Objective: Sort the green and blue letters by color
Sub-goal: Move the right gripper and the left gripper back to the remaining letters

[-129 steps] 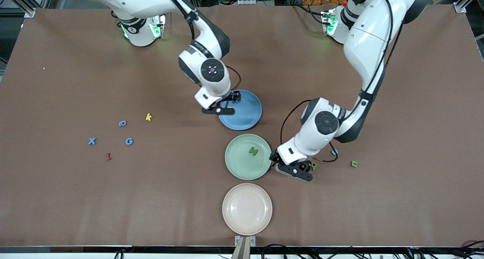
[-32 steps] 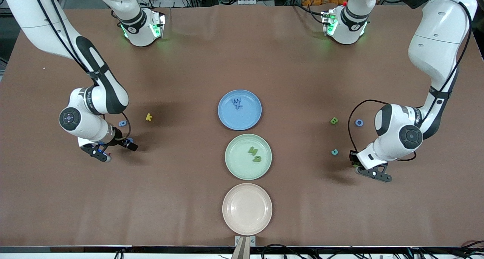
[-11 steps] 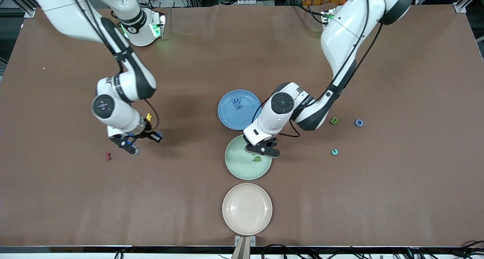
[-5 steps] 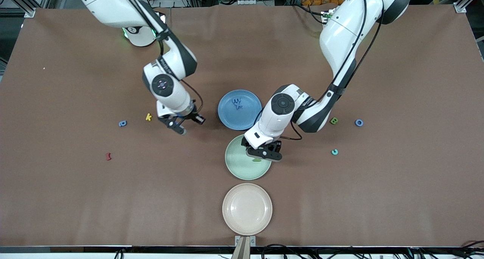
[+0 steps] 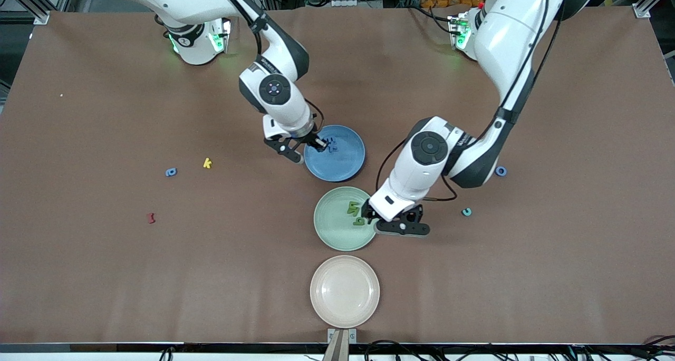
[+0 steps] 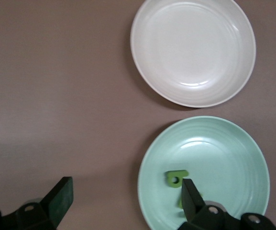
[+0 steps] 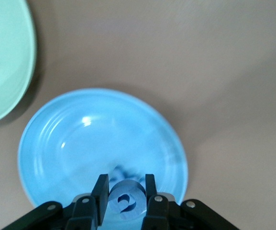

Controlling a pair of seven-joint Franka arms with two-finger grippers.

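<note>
Looking down from the high camera, a brown covering point(image 5: 105, 276) spreads over the whole table, with cables and metal framing along the edge where the arm bases stand. Three plates sit in a row at the middle: a blue plate point(image 5: 345, 166), a green plate point(image 5: 332, 229) and, nearest the camera, a cream plate point(image 5: 344, 291). The right gripper point(image 5: 306, 149) hangs over the blue plate's rim; the left gripper point(image 5: 396, 223) sits by the green plate's edge, toward the left arm's end. Green letters point(image 5: 356, 214) lie in the green plate. A blue letter point(image 5: 170, 172), a yellow k point(image 5: 207, 163) and a dark red letter point(image 5: 151, 218) lie toward the right arm's end; a blue ring letter point(image 5: 501, 171) and a teal letter point(image 5: 466, 212) lie toward the left arm's. In the left wrist view, the left gripper's fingers point(image 6: 61, 197) are spread wide with nothing between them, one over the green plate. In the right wrist view, the right gripper's fingers point(image 7: 100, 192) pinch a round blue letter point(image 7: 125, 200) above the blue plate.
</note>
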